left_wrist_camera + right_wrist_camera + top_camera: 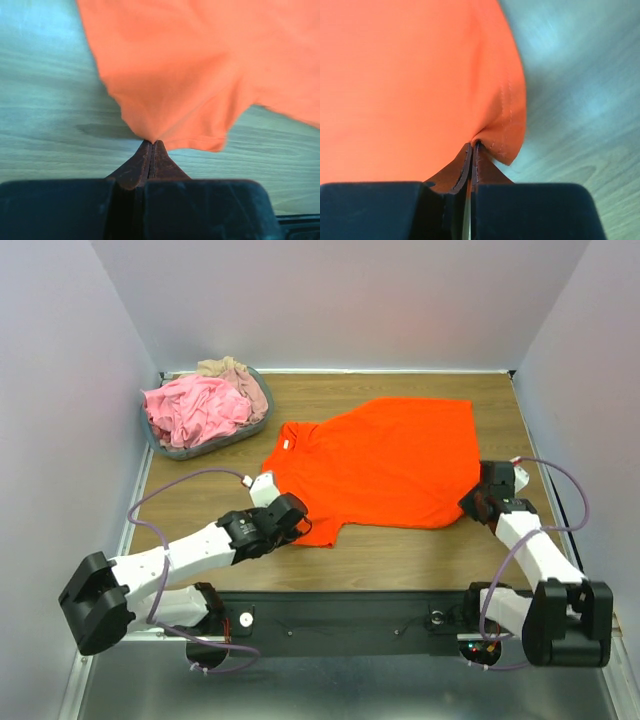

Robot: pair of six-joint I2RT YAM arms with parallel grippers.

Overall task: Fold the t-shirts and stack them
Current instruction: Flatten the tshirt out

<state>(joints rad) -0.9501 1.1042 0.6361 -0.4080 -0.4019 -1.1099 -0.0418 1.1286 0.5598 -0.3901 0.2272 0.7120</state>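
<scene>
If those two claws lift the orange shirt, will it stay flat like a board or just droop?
Probably droop: the orange shirt puckers into soft folds where the left gripper pinches it. Likely light too: the right gripper holds just a thin hem corner.

One bright orange-red cotton t-shirt [385, 460] is counted, pinched by the two left fingers [137, 167] and the two right fingers [457, 170]. At the back left of the table, one grey oval plastic basket [215, 444] is seen, holding one crumpled pink cloth heap [195, 410] and one beige cloth heap [245, 380].
</scene>
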